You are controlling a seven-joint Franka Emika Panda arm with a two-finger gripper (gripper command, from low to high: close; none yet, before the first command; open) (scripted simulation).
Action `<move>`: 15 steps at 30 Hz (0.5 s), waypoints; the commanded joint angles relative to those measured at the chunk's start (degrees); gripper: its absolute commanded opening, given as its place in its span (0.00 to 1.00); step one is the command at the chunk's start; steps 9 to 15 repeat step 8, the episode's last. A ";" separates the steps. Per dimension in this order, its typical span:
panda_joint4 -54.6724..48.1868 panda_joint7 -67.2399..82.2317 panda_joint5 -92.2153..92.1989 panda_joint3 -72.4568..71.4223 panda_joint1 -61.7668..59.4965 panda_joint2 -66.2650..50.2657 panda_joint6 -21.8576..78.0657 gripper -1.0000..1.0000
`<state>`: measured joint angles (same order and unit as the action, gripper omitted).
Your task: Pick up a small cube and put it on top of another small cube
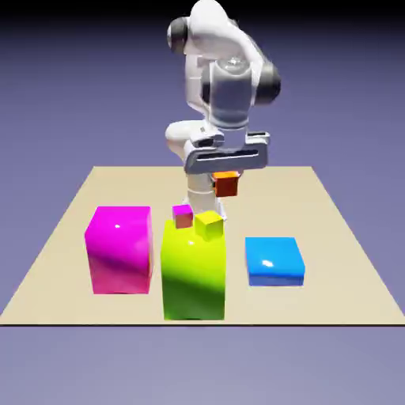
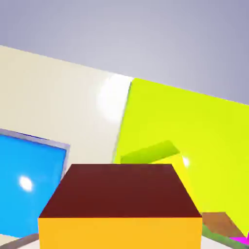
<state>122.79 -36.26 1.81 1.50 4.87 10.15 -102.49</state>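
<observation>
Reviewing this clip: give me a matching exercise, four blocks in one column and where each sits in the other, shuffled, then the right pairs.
Things:
1. small orange-topped cube
2. small yellow cube
3. big magenta block
4. flat blue block

Places:
A. on the table, at the exterior view's right
B. on top of the tall lime block
C. held in the jaws of the gripper, up in the air
D. on the table, at the exterior view's left

Pairs: 1-C, 2-B, 3-D, 4-A
</observation>
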 commanded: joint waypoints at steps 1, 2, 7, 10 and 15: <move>2.05 -0.06 0.19 0.04 -0.03 -0.44 -2.50 0.00; 4.10 -0.09 0.22 0.08 -0.06 -0.88 -4.99 0.00; 8.52 -0.14 0.30 0.16 -0.12 -1.83 -10.36 1.00; 6.47 -0.12 0.26 0.12 -0.09 -1.39 -7.88 1.00; 6.47 -0.12 0.26 0.12 -0.09 -1.39 -7.88 1.00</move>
